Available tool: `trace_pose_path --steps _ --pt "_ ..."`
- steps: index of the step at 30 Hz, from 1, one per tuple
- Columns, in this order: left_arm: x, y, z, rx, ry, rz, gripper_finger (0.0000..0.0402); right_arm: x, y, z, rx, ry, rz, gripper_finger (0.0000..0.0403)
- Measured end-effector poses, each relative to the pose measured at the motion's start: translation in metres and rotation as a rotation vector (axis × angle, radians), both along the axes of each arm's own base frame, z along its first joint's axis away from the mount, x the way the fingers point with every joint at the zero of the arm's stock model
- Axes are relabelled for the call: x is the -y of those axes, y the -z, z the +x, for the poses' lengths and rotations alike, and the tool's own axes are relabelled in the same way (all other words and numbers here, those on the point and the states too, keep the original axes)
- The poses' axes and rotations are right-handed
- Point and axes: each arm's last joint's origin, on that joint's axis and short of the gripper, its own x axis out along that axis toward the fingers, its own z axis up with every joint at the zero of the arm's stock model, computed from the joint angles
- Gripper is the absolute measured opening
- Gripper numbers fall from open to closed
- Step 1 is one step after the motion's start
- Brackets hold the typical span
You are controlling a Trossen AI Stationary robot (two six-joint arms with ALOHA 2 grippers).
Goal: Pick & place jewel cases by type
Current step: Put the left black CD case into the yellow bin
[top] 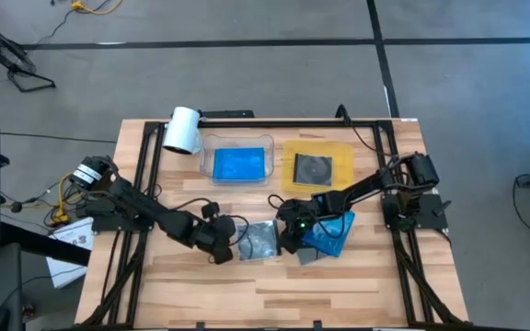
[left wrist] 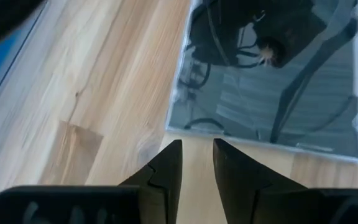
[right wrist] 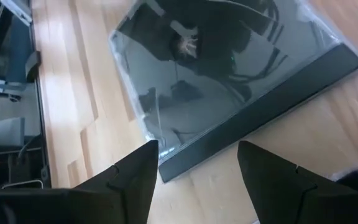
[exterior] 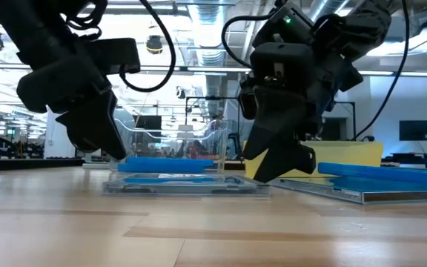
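Observation:
A grey-clear jewel case (top: 262, 241) lies flat on the table between my two grippers; it also shows in the low view (exterior: 184, 185). My left gripper (top: 235, 248) stands just off its left edge (left wrist: 229, 132), fingers a narrow gap apart (left wrist: 197, 146), with a strip of bare wood between. My right gripper (top: 288, 237) is half open (right wrist: 197, 152) at the case's dark spine edge (right wrist: 253, 106). A blue case (top: 337, 230) lies under my right arm. Another blue case (top: 239, 164) lies in the clear tray, and a grey case with a dark disc (top: 313, 169) lies on the yellow tray. My right gripper comes slanting down from the table's right side at the grey case's dark spine edge, its fingers spread along that edge near one corner (right wrist: 161, 167). I cannot tell whether a fingertip touches the case. The case lies flat on the table.
The clear tray (top: 206, 162) and the yellow tray (top: 342, 153) stand side by side at the far middle. A white cylinder (top: 182, 129) lies at the far left. A grey case corner (top: 307, 258) shows beside the blue case. Bare wood lies along the near edge.

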Motion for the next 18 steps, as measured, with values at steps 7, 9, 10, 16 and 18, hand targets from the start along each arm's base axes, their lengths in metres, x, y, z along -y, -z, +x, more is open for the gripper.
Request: trace_pose_path --steps 7,9,10,16,18 --pt "0.003 -0.004 0.006 0.057 0.041 -0.018 0.0084 0.012 0.002 -0.002 -0.056 0.046 -0.004 0.0217" --pt "0.003 -0.004 0.006 0.049 0.047 -0.037 0.0084 0.014 0.003 -0.002 -0.07 0.047 0.014 0.0217" --pt "0.004 -0.003 0.006 0.045 0.048 -0.044 0.0084 0.015 0.004 -0.002 -0.076 0.046 0.024 0.0217" --pt "0.008 0.006 0.013 0.053 0.073 -0.091 0.0084 0.018 0.005 -0.003 -0.107 0.067 0.054 0.0217" --pt "0.01 0.014 0.017 0.044 0.092 -0.116 0.0084 0.018 0.005 -0.003 -0.112 0.074 0.061 0.0217"
